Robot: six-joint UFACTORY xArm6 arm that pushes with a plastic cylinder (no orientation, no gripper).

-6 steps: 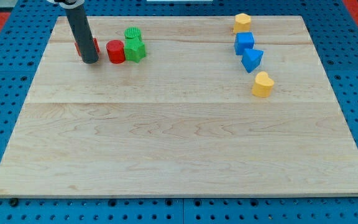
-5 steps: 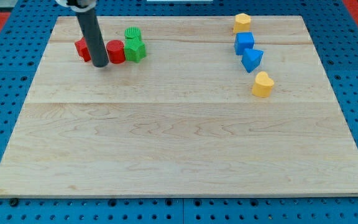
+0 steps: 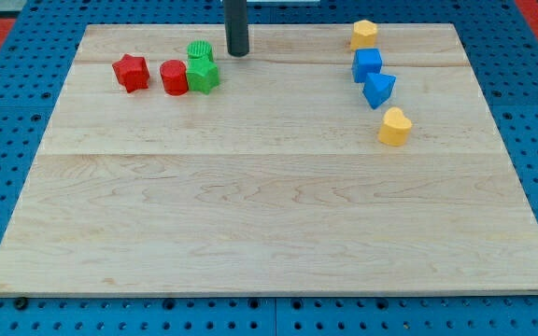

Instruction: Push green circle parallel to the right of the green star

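Note:
The green circle sits near the view's top left, touching the green star just below it. My tip stands on the board a little to the right of the green circle, apart from it. A red circle touches the green star's left side.
A red star lies left of the red circle. At the view's upper right stand a yellow block, a blue cube, a blue triangle-like block and a yellow heart-like block. The wooden board lies on a blue pegboard.
My tip has moved from beside the red blocks to the right and toward the view's top, past the green blocks. The red star is now uncovered. No block has visibly moved.

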